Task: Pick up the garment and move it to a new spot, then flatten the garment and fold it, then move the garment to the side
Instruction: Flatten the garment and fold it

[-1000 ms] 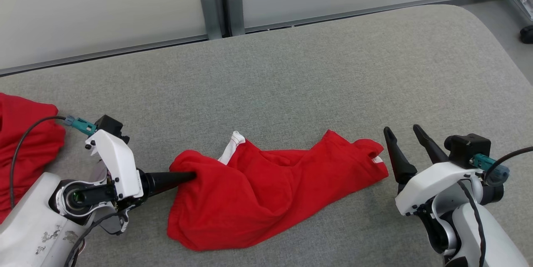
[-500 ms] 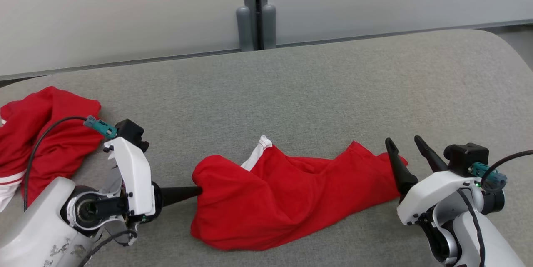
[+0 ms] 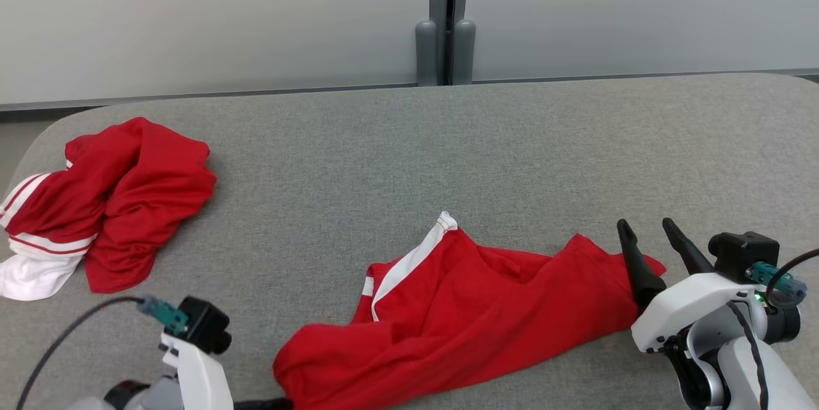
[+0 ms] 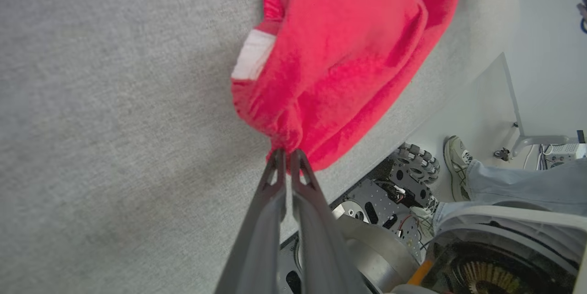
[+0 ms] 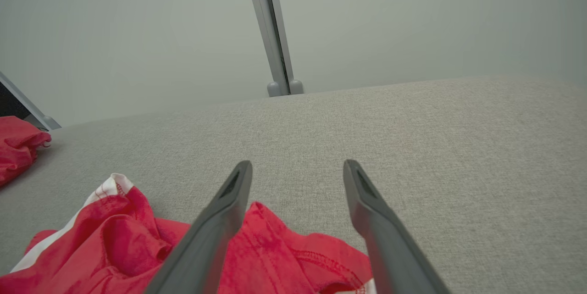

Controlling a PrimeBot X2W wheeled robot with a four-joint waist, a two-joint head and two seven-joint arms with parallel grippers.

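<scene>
Gray table (image 3: pixel 358 141) w/ garment (image 3: pixel 480 314), red pile (image 3: pixel 121 199)

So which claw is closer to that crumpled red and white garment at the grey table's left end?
Left. The left gripper, shut on the spread red garment, sits right of the crumpled garment; the right gripper hangs open at the spread garment's far right end.
</scene>
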